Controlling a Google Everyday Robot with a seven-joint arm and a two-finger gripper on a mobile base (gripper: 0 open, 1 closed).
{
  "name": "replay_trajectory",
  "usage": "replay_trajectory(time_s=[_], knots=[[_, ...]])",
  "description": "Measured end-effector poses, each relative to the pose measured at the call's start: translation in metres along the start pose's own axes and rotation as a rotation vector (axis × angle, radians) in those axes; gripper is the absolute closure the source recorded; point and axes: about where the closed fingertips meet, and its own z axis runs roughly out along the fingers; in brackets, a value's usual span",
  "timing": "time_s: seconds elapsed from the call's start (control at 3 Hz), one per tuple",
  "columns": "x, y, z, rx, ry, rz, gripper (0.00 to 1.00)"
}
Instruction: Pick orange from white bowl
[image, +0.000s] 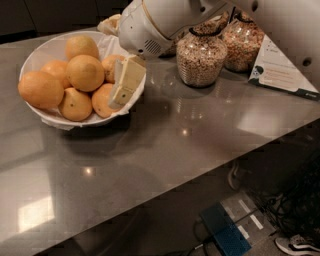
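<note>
The white bowl (46, 50) with its crinkled paper liner stands at the back left of the grey counter. It holds several yellow-orange oranges, one (86, 72) on top in the middle and one (104, 100) at the right front. A larger, deeper-orange one (40, 89) lies at the left. My gripper (119, 100), cream-coloured below a white wrist, hangs over the bowl's right rim. Its tip is right beside the right front orange and partly hides the orange (110, 64) behind it.
Two glass jars of grain (201, 57) (244, 42) stand at the back right of the bowl, with a printed card (285, 75) next to them. The counter's front edge runs diagonally. Below it on the floor lie a blue box (226, 234), cables and a shoe (300, 246).
</note>
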Motion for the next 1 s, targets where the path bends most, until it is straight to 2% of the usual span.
replay_trajectory(time_s=[0.33,0.67,1.0], knots=[[-0.003,0.001,0.008,-0.007,-0.022,-0.003,0.0],[0.001,-0.006,0.022,-0.009,0.021,-0.01,0.0],[0.003,-0.021,0.033,0.015,0.104,-0.043,0.0]])
